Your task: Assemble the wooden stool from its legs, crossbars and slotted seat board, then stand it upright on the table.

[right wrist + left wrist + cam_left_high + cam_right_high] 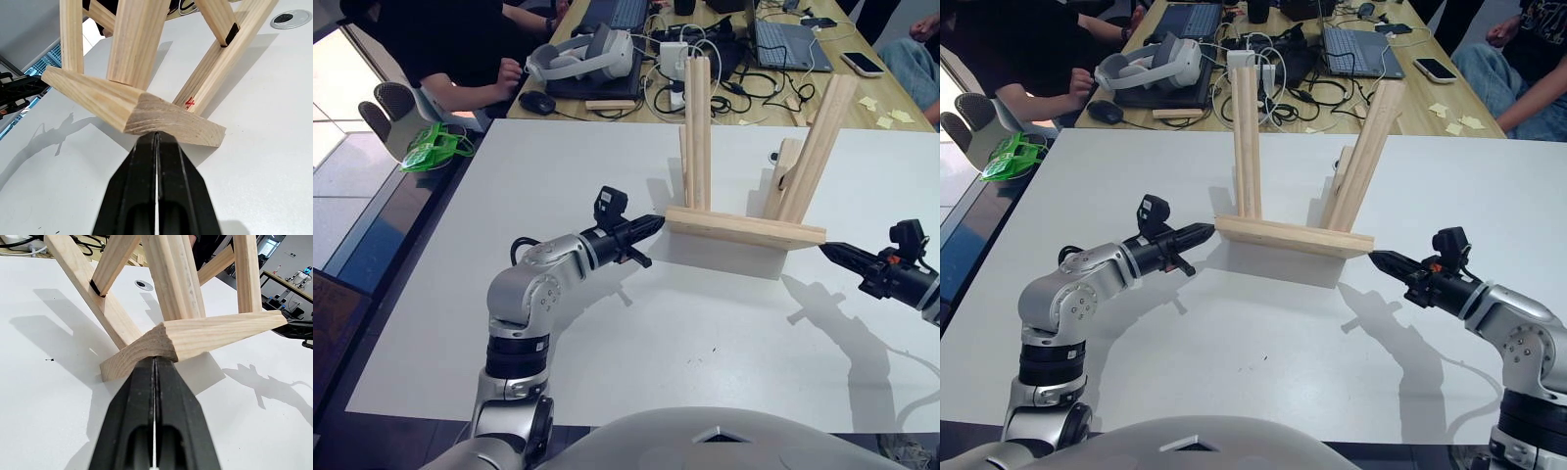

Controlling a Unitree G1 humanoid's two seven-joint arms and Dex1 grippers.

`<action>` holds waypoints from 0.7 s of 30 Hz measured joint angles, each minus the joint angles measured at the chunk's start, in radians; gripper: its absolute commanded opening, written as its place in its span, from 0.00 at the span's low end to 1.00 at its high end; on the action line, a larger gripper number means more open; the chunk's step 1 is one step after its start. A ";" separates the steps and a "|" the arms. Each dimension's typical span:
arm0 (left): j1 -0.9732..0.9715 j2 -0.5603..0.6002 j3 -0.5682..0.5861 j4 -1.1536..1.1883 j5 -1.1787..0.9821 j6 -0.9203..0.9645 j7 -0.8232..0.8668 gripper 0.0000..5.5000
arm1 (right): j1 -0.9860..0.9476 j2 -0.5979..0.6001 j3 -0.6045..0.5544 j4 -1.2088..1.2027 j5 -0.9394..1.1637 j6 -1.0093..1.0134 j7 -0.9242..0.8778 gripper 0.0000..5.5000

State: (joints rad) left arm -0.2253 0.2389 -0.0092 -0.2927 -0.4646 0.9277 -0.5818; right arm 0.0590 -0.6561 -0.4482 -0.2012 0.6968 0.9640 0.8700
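the black left gripper (656,222), fingers pressed together, touches its tip to one end of the pale wooden seat board (744,233); the black right gripper (1376,258), likewise closed, meets the opposite end. the board is held tilted above the white table (607,343), its wooden legs (697,127) pointing up.

The right hand (155,139), its black fingers pressed together, touches the near end of the seat board (98,100) with its tip; the board is tilted, held above the white table (264,161); legs (134,41) rise from it; a crossbar (215,12) enters one leg; the left hand (17,88) is at the far end.
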 measured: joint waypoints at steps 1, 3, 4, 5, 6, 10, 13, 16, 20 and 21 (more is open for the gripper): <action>0.000 0.000 0.000 0.000 -0.001 -0.001 0.000 0.01 | -0.002 0.004 -0.002 0.000 0.001 0.000 -0.005 0.00; 0.000 0.000 0.000 -0.001 -0.003 -0.006 0.000 0.01 | -0.009 0.009 -0.006 0.000 0.001 0.002 -0.010 0.00; 0.000 0.000 0.001 -0.001 -0.005 -0.007 0.000 0.01 | -0.012 0.009 -0.008 0.000 0.001 0.004 -0.011 0.00; 0.000 0.000 0.001 -0.002 -0.006 -0.008 0.000 0.01 | -0.014 0.009 -0.009 0.000 0.001 0.004 -0.011 0.00; 0.000 0.000 0.002 -0.003 -0.007 -0.009 0.000 0.01 | -0.016 0.010 -0.011 0.000 0.001 0.007 -0.012 0.00; 0.000 0.000 0.002 -0.003 -0.007 -0.013 0.000 0.01 | -0.019 0.012 -0.013 0.000 0.001 0.011 -0.012 0.00; 0.000 0.000 0.002 -0.003 -0.007 -0.013 0.000 0.01 | -0.019 0.012 -0.013 0.000 0.001 0.011 -0.013 0.00; 0.000 0.000 0.002 -0.003 -0.007 -0.013 0.000 0.01 | -0.019 0.015 -0.015 0.000 0.001 0.012 -0.013 0.00; 0.000 0.000 0.006 -0.003 -0.030 -0.013 0.000 0.01 | -0.027 0.022 -0.027 0.000 0.002 0.015 -0.025 0.00; -0.001 0.000 0.007 -0.003 -0.031 -0.014 0.000 0.01 | -0.028 0.022 -0.028 0.000 0.003 0.015 -0.025 0.00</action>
State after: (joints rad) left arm -0.2260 0.2388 -0.0027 -0.2961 -0.4960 0.9138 -0.5818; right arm 0.0307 -0.6344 -0.4763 -0.2012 0.6995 0.9789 0.8447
